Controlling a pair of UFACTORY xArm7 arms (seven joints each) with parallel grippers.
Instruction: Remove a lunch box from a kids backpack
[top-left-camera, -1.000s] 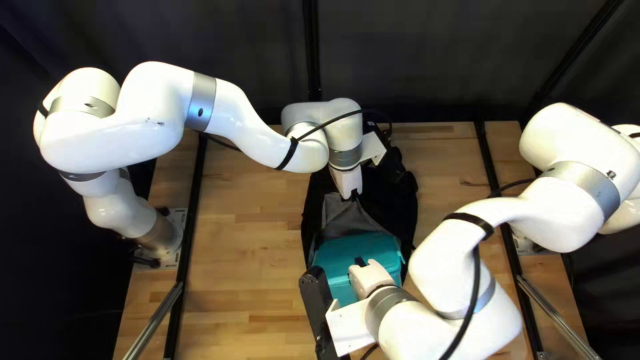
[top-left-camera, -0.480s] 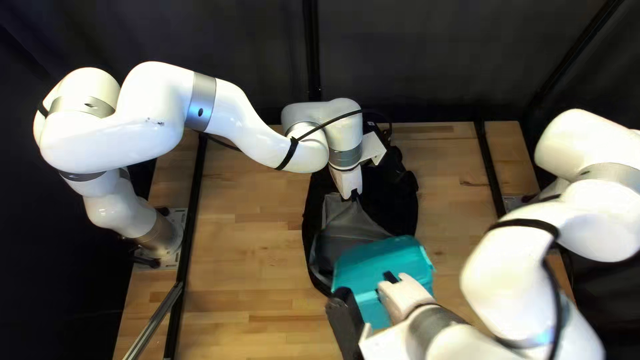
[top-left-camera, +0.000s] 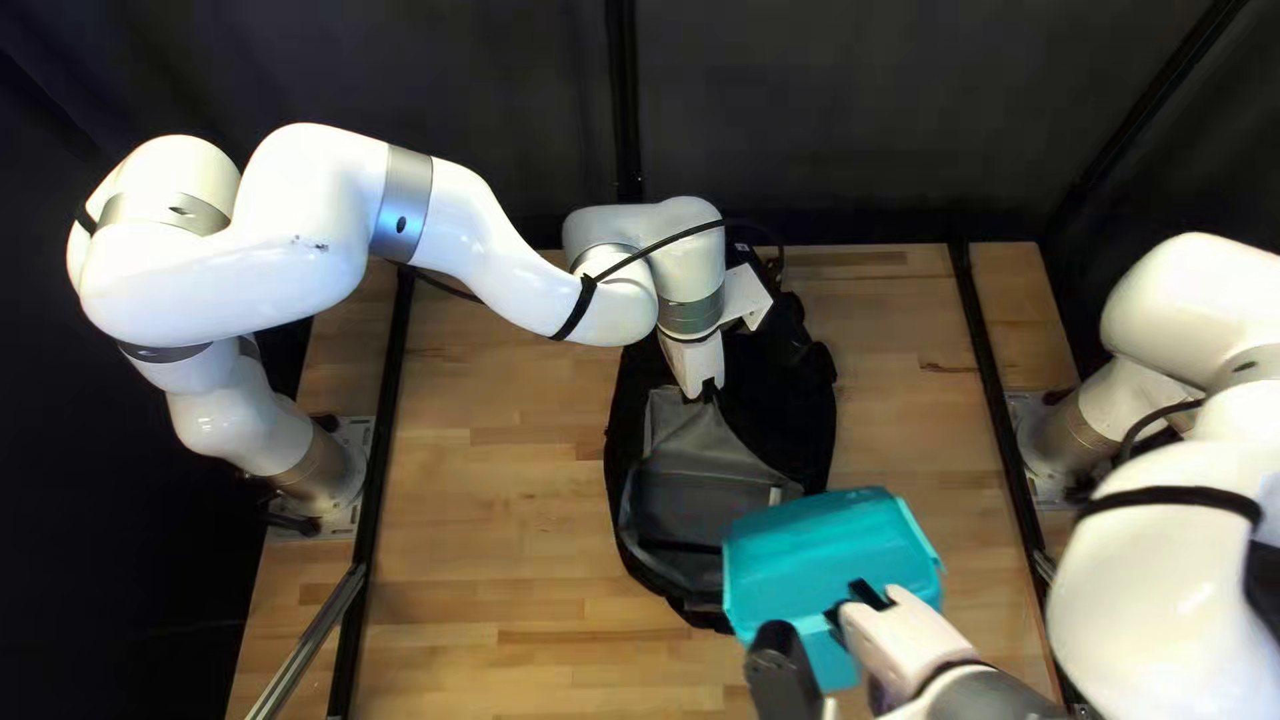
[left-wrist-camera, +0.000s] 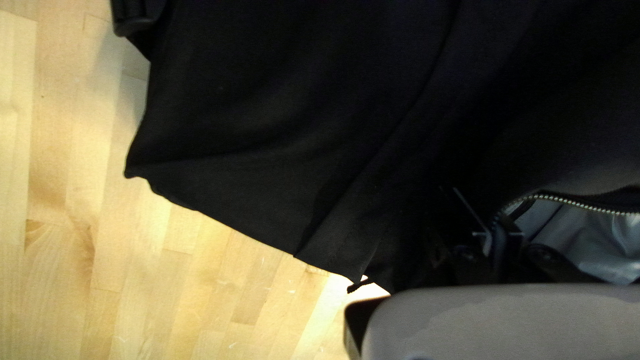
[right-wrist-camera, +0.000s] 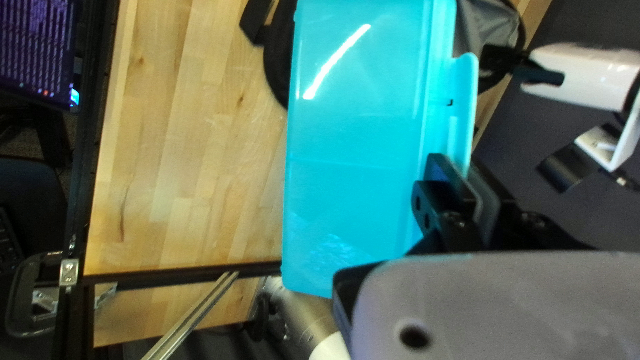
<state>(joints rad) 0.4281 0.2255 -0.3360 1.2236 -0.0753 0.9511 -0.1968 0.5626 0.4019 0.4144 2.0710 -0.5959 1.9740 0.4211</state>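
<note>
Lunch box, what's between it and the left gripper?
The open backpack, its grey lining showing, as the top left view shows.

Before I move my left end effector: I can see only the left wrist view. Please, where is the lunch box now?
Observer: In the top left view, most of the lunch box shows past the near right edge of the backpack.

Operator: Thank you. And which thing is holding it?

Observer: The right end effector; in the right wrist view its two fingers are closed on the lunch box's edge.
</note>
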